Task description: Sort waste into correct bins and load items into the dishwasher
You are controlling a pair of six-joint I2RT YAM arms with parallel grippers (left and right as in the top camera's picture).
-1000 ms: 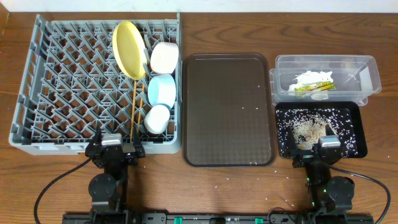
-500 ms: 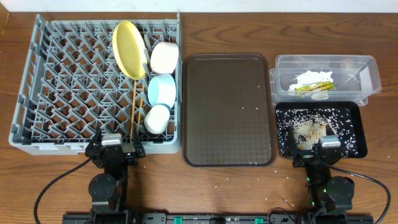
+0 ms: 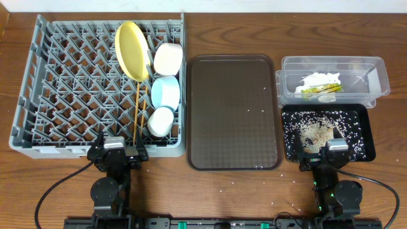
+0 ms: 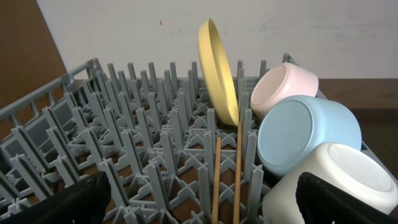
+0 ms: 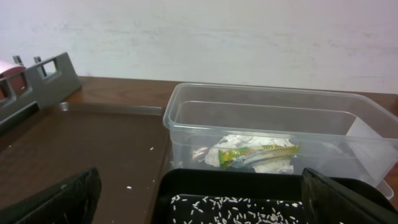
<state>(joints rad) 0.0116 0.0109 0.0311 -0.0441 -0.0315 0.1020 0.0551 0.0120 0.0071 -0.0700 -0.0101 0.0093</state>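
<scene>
The grey dishwasher rack [image 3: 63, 83] holds the yellow plate [image 3: 131, 51] on edge, the white bowl [image 3: 168, 58], the light blue bowl [image 3: 166, 92], the white cup [image 3: 161, 122] and the chopsticks [image 3: 137, 117]. My left gripper [image 3: 117, 154] sits open at the rack's near edge, with the chopsticks [image 4: 237, 168] and cup [image 4: 336, 180] just ahead of it. The clear tub [image 3: 375, 76] contains the napkin [image 3: 316, 80] and wrapper [image 3: 318, 89]. Rice [image 3: 315, 135] lies in the black tray [image 3: 365, 137]. My right gripper [image 3: 331, 156] rests open at that tray's near edge, holding nothing.
The brown serving tray [image 3: 232, 111] lies between rack and bins, with a few stray rice grains on it. More grains dot the wooden table in front of it. Both arm bases stand at the table's front edge.
</scene>
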